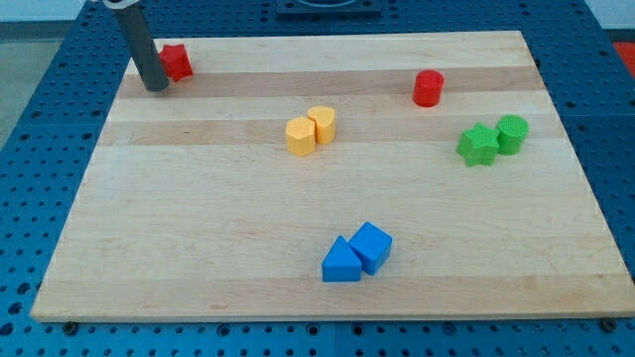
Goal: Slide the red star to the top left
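The red star [177,61] lies near the board's top left corner. My tip [157,87] rests on the board just to the left of and slightly below the star, close against its left side. The dark rod rises from the tip toward the view's top left and hides part of the star's left edge.
A red cylinder [428,88] sits at the upper right. Two yellow blocks [301,136] [322,124] touch near the middle top. A green star [478,145] and a green cylinder [512,133] sit at the right. A blue triangle [341,262] and a blue cube [372,246] touch at the bottom middle.
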{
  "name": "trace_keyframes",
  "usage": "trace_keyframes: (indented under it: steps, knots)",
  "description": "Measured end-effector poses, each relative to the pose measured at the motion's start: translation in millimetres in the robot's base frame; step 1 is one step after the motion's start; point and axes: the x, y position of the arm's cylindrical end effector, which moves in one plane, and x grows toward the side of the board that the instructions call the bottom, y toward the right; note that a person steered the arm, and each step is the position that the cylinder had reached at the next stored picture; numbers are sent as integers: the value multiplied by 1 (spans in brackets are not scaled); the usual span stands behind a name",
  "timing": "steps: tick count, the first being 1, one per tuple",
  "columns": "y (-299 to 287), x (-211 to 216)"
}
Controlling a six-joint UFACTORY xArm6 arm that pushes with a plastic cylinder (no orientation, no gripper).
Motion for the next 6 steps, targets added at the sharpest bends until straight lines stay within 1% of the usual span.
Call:
trace_keyframes:
  steps: [1,2,3,4,5,6]
  knots:
    - [20,0]
    - [25,-9]
    - [25,-30]
    - [25,-42]
    - [26,-43]
    - [56,-34]
